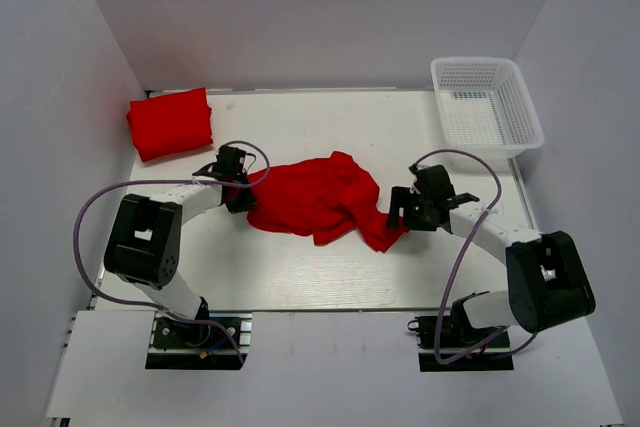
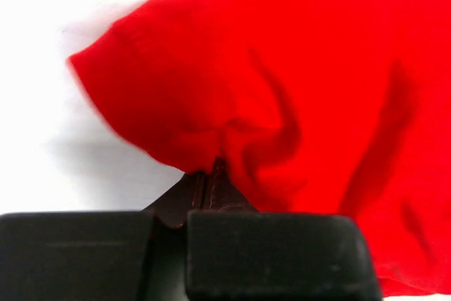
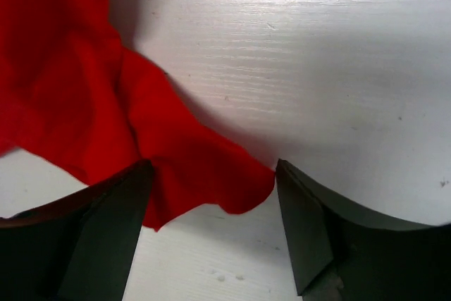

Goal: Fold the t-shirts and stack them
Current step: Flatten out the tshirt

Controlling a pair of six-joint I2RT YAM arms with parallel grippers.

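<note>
Left arm comes in low from the left, left gripper [image 2: 208,177] clamped shut on the left edge of the crumpled t-shirt [image 1: 320,199] in the middle of the table [image 1: 330,282]. Right arm angles in opposite, right gripper [image 3: 211,174] spread wide around the shirt's right corner, not clamped. The folded t-shirt [image 1: 170,122] sits far-left and the basket [image 1: 525,112] far-right, both well apart from the crumpled one; wrist views crop most of the cloth, so how much the left pinch holds is hidden.

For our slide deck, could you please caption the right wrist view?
Right hand, open, straddling a corner of the crumpled red t-shirt on the white table.
</note>
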